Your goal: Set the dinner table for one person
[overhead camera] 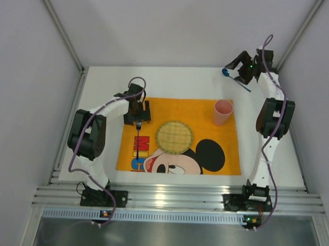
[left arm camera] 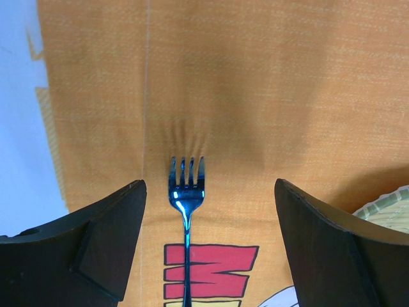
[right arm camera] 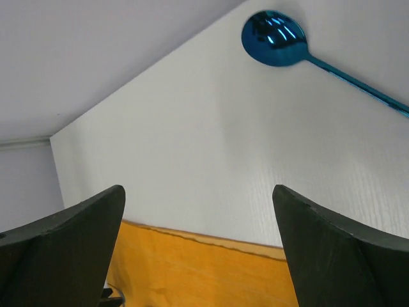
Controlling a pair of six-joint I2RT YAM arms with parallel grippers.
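Worktop: white, matt, finely grained up close.
Rail: bare silver metal, grooved, dull sheen.
Placemat: orange woven cloth, matt, printed cartoon; faintly shadowed by the fork tines.
Fork and spoon: blue metal, mirror-glossy, smooth.
Round mat: pale woven straw or bamboo, ribbed.
Cup: pink, smooth, matt, plastic by the look.
Left claw and right claw: matt black plastic fingers.
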